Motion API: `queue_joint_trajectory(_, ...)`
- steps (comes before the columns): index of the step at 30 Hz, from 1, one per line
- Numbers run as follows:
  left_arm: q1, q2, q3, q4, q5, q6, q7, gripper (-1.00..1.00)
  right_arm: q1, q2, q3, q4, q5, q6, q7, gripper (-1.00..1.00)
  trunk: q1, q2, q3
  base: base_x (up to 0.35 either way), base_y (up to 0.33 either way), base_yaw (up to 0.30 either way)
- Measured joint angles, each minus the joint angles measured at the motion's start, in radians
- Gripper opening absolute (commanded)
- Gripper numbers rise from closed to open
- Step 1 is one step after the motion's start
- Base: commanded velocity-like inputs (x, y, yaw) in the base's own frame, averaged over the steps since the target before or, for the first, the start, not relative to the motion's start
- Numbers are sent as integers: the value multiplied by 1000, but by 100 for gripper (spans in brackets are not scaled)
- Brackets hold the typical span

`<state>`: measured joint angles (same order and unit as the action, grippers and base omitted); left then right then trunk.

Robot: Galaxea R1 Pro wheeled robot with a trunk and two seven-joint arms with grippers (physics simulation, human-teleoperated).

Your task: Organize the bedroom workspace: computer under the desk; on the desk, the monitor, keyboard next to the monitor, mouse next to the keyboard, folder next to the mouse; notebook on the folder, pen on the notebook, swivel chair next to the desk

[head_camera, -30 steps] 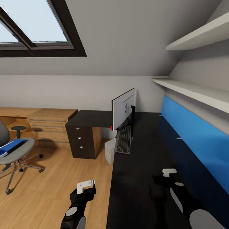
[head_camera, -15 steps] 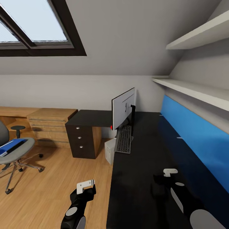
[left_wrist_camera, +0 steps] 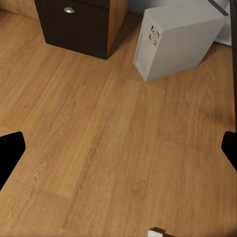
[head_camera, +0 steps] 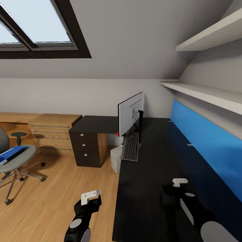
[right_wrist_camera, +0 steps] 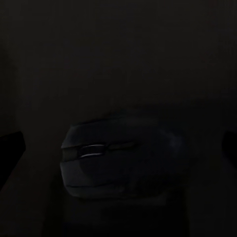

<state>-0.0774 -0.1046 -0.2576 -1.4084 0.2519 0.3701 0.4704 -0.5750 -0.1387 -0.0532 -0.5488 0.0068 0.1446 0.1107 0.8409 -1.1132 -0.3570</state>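
The view has tipped slightly down since a second ago, sliding the grey swivel chair (head_camera: 11, 158), its bright blue folder (head_camera: 11, 154) on the seat, a little up the picture's left edge. The silver-backed monitor (head_camera: 130, 114) and slim dark keyboard (head_camera: 130, 147) stand unmoved at the glossy black desk's (head_camera: 148, 188) left edge, the grey-white computer tower (left_wrist_camera: 175, 40) on the floor beneath. The right gripper (head_camera: 169, 193), fingers spread and unclenched, hovers over the small black mouse (right_wrist_camera: 121, 160) lying on the desktop. The left gripper (head_camera: 90, 198) hangs open-handed over bare wood planks (left_wrist_camera: 98, 148).
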Motion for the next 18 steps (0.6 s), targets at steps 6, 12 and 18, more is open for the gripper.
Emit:
queue_joint_trajectory(6,0,0,0,0,0,0,0,100,0,0,0,0,0,1,0,100,19,-35,-16,0,0,0)
queue_joint_trajectory(12,0,0,0,2,0,1,0,100,0,-1,-1,0,-1,0,-1,100,19,-35,-16,0,0,0)
queue_joint_trajectory(18,0,0,0,3,0,1,0,100,0,-1,-3,-1,-1,0,-2,100,19,-35,-16,0,0,0)
